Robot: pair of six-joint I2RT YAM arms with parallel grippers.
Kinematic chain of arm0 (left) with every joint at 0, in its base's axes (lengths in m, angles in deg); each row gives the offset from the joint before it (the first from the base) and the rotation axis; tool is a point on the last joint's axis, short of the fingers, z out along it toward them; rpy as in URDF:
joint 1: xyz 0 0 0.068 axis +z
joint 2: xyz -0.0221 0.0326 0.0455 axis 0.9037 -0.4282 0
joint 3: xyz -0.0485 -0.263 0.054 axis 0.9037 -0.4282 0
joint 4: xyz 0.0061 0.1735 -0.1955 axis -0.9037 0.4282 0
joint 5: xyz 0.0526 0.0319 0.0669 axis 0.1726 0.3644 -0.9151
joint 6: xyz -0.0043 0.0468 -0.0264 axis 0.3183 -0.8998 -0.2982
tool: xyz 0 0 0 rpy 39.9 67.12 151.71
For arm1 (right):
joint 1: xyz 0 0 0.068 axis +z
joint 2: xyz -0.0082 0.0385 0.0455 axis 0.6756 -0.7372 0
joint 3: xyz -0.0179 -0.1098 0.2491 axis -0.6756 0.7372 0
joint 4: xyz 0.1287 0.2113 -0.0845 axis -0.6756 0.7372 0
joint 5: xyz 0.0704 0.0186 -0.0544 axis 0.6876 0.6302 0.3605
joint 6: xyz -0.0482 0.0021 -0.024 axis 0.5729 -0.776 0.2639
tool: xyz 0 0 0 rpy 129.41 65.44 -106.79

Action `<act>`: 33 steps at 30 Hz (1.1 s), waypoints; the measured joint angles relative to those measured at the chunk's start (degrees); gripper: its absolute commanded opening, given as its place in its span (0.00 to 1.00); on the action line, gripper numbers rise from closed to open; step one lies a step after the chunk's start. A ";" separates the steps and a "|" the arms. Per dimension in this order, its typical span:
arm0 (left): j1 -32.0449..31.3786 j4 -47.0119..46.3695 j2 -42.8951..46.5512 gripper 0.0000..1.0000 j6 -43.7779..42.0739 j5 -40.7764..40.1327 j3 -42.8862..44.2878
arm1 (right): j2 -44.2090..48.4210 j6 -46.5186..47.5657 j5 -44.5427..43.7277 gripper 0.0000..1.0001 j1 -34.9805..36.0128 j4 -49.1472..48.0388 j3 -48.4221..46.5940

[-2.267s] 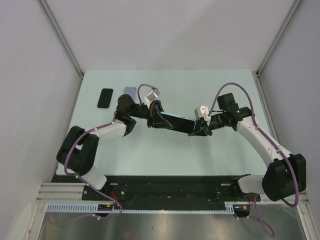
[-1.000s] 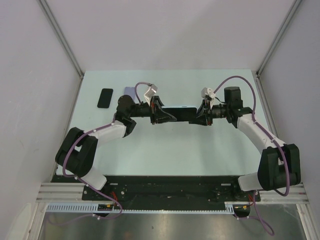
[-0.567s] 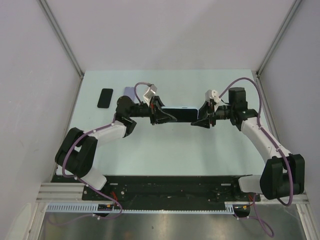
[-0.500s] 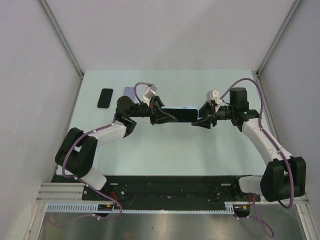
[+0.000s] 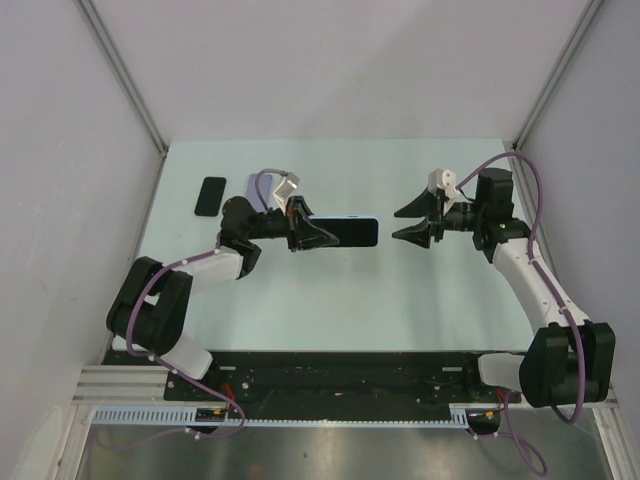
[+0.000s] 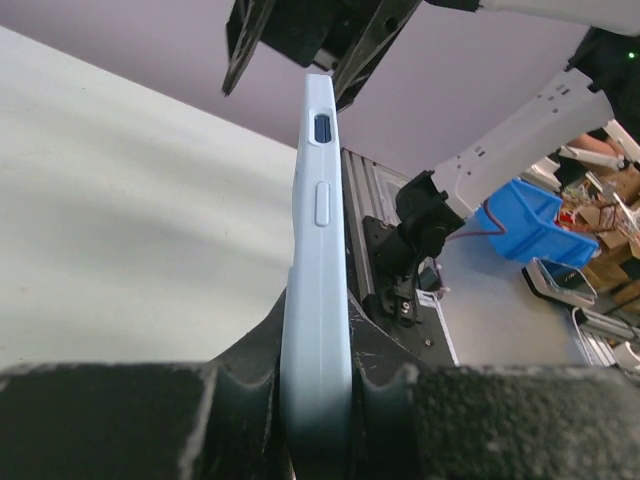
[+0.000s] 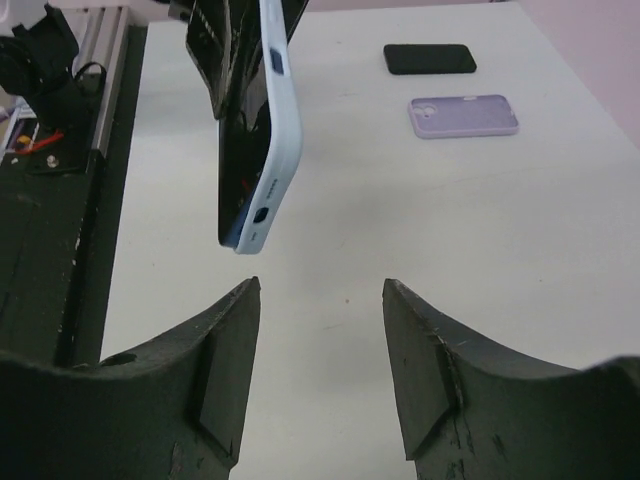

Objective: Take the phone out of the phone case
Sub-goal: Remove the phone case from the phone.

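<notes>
A phone with a dark screen point(image 5: 352, 232) sits in a light blue phone case point(image 6: 318, 230) and is held in the air above the table's middle. My left gripper point(image 5: 316, 235) is shut on the left end of the cased phone; in the left wrist view both fingers point(image 6: 250, 385) press its sides edge-on. My right gripper point(image 5: 398, 224) hangs open a short way to the right of the phone's free end, touching nothing. In the right wrist view the cased phone point(image 7: 262, 130) hangs just beyond my open right gripper point(image 7: 322, 290).
A bare black phone point(image 5: 211, 195) and a lilac case point(image 5: 258, 183) lie flat on the pale table point(image 5: 330, 300) at the back left, behind the left arm. They also show in the right wrist view as the black phone point(image 7: 430, 59) and the lilac case point(image 7: 464, 115).
My right gripper has opened, let go of the phone's right end and drawn back to the right. The left gripper has shifted a little left with the cased phone.
</notes>
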State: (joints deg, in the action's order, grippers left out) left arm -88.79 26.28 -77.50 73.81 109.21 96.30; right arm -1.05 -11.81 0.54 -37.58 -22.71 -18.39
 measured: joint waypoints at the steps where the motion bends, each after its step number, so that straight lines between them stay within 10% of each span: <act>1: 0.20 0.00 0.00 0.00 0.00 -0.76 -0.35 | -0.02 -3.45 0.26 0.56 -0.11 -2.58 0.00; 19: 1.46 -0.63 -0.02 0.00 2.45 -5.88 -1.60 | -11.89 -84.28 -12.50 0.57 1.66 -72.67 10.97; 33: 2.43 -5.75 -1.86 0.00 7.58 -6.71 -1.68 | -13.14 -92.65 -21.18 0.52 9.29 -87.01 14.49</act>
State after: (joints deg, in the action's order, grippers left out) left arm -86.36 20.54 -79.35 81.40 102.50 94.61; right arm -14.19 -104.46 -20.64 -28.29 -109.72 -3.90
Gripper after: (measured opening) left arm 0.197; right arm 0.555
